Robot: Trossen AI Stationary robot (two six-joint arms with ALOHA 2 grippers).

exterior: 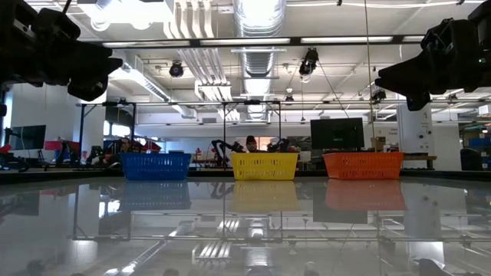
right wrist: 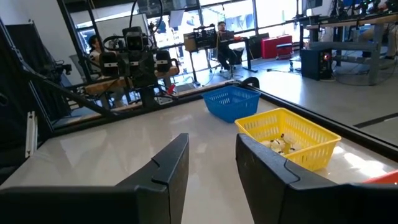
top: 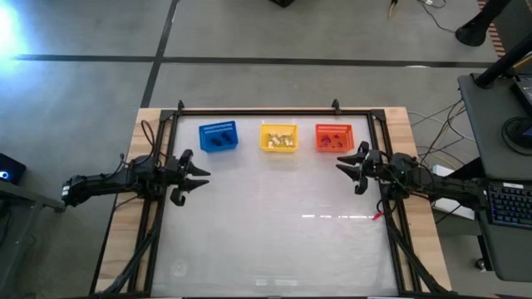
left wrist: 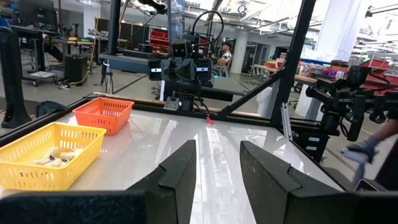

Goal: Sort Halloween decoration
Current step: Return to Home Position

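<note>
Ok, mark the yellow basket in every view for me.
High view: yellow basket far edge, between blue basket and orange basket.
Low view: it sits centre, same neighbours.
Left wrist view: it near, orange basket beyond.
Right wrist view: it near, blue basket beyond.
Shared landmark: its two neighbours.

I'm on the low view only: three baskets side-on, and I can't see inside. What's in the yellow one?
Observer: The high view shows whitish pieces lying in the yellow basket.
Operator: And the blue one?
Observer: Dark pieces sit in the blue basket.
Operator: Is either claw carrying anything?
Observer: No. The wrist views show the left claw and the right claw both open, with nothing between the fingers.
</note>
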